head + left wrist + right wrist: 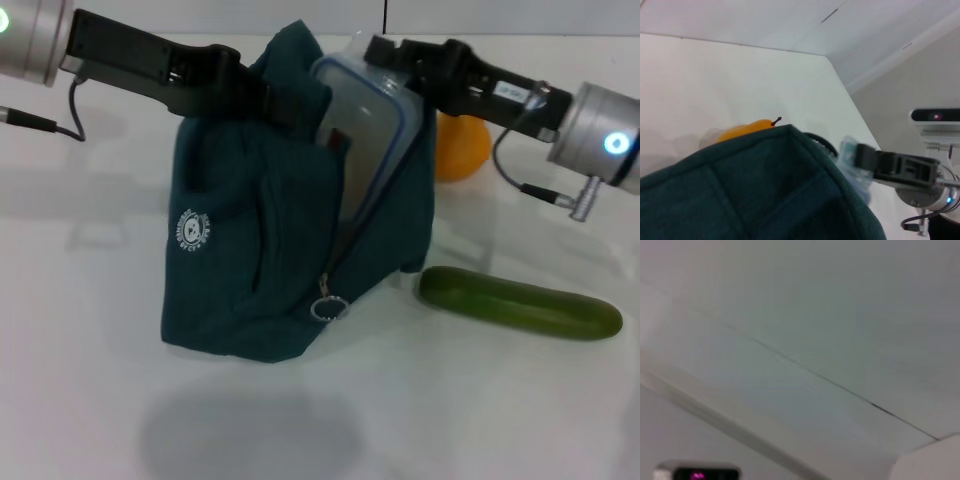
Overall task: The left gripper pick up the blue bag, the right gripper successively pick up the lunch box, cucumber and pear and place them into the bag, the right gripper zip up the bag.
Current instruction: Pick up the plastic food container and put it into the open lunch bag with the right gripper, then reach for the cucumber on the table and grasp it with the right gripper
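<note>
- White worktop [90, 300]; blue bag [250, 260] upright.
- left gripper [285, 100] clamps bag's top, 10 o'clock.
- right gripper [385, 55] grips lunch box [365, 140], long axis tilted, half inside.

Lighting is bright, even and diffuse across the glossy white table [90, 400]. A soft grey shadow lies on the table in front of the dark teal-blue fabric bag [260, 250]. The long dark green cucumber [520, 303] carries faint highlights. The left wrist view is soft-focused; the right wrist view is blurred throughout.
</note>
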### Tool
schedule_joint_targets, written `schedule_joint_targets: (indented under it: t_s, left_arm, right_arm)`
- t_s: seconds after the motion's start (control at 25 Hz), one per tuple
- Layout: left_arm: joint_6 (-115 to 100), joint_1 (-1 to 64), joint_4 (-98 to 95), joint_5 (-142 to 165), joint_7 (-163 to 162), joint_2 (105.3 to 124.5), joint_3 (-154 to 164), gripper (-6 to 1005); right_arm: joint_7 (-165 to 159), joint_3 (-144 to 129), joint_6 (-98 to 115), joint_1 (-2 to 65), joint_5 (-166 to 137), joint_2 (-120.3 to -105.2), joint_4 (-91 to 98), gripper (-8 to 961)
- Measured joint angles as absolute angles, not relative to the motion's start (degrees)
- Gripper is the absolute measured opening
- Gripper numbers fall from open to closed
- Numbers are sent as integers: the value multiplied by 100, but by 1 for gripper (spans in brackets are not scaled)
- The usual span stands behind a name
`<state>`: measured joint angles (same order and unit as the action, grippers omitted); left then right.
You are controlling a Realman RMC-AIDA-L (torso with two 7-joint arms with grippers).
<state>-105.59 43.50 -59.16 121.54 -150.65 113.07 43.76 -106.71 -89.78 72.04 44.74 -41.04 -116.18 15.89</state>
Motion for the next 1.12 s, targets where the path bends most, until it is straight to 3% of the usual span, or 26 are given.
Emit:
schedule_joint_targets:
  t_s: [0.52, 0.84, 0.96, 1.12]
  left_arm:
    - [-10518, 4299, -5906, 12155, -15021, 11312, 4377, 42]
    - [-10518, 4219, -5906, 12155, -15008, 11302, 4377, 42]
    - [-10518, 4195, -5914, 12155, -14988, 11298, 4377, 42]
    - [-10520, 4099, -5959, 12118, -14985, 11275, 4377, 42]
  right_arm:
    - [-10539, -10032, 6553, 4464, -3594, -11613, 1928, 242]
    - [-9923, -9723, 7051, 4255, -3594, -11551, 1941, 259]
    - [-9729, -9536, 7360, 4158, -3598, -11456, 1944, 265]
    - [-9284, -9035, 7718, 3858, -3623, -11322, 1986, 398]
